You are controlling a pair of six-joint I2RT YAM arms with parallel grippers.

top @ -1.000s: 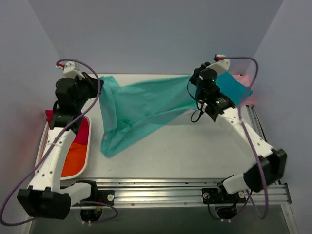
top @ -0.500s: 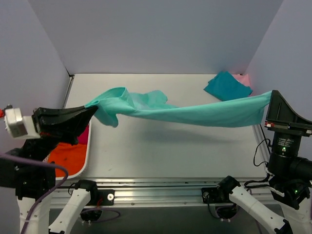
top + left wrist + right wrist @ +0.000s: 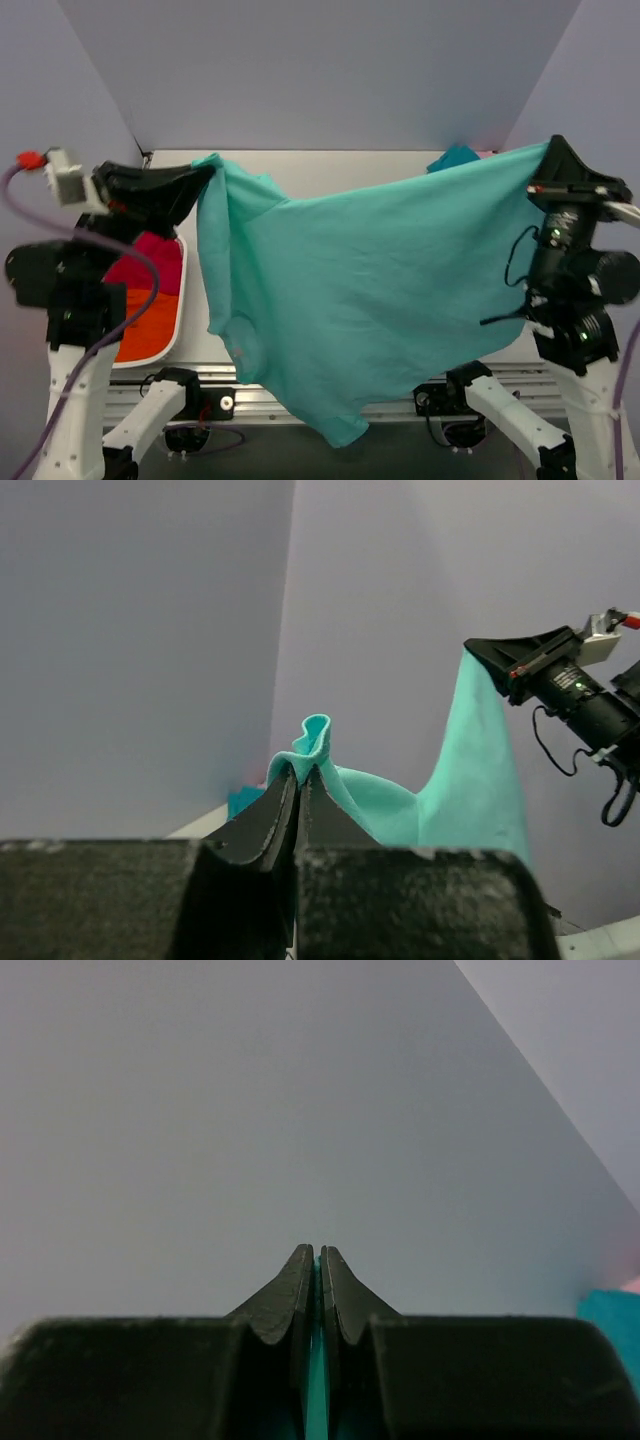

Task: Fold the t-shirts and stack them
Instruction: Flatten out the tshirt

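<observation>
A light mint-green t-shirt (image 3: 370,280) hangs spread in the air between both arms, its lower hem drooping past the table's near edge. My left gripper (image 3: 205,172) is shut on its upper left corner; the pinched cloth (image 3: 318,742) bunches above the fingertips (image 3: 282,798). My right gripper (image 3: 550,150) is shut on its upper right corner, with a thin strip of green (image 3: 318,1380) between the jaws. A folded darker teal shirt (image 3: 455,157) and a sliver of pink (image 3: 632,1285) lie at the back right, mostly hidden by the shirt.
A white mesh basket (image 3: 170,335) at the left holds the magenta-red shirt (image 3: 145,268) and the orange shirt (image 3: 140,330). Grey-purple walls close in the table on three sides. The metal rail (image 3: 300,395) runs along the near edge.
Both arms have lifted the mint-green shirt higher. It was stretched into a narrow band; now it hangs open as a wide sheet in front of the table.
</observation>
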